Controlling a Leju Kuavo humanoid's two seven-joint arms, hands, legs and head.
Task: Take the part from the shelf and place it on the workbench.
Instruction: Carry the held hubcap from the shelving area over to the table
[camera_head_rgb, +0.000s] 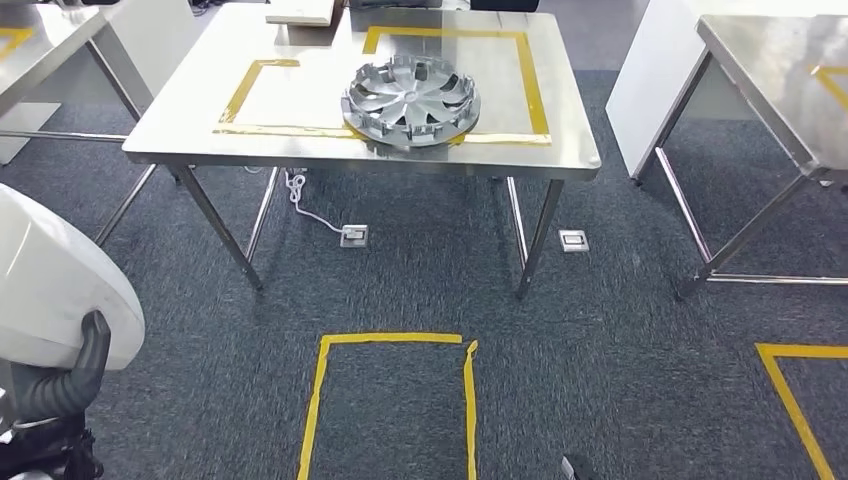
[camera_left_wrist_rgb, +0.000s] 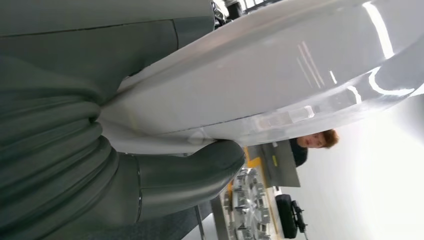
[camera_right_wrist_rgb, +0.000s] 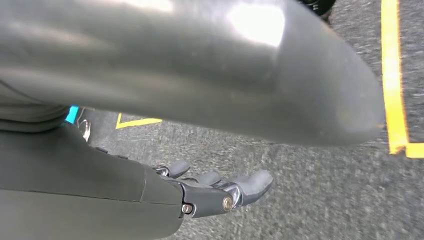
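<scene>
Head view shows a silver wheel cover resting upper centre on the workbench (camera_head_rgb: 200, 110); whether the part has been delivered I cannot tell. Right hand (camera_right_wrist_rgb: 220, 192) hangs empty, fingers loosely apart; left hand holds the large white part.

I count one silver wheel cover on the middle table (camera_head_rgb: 200, 110), upper centre of the frame. I see three steel tables in all, two small floor boxes (camera_head_rgb: 354, 236) under it, and two yellow tape outlines (camera_head_rgb: 320, 400) on the carpet.
</scene>
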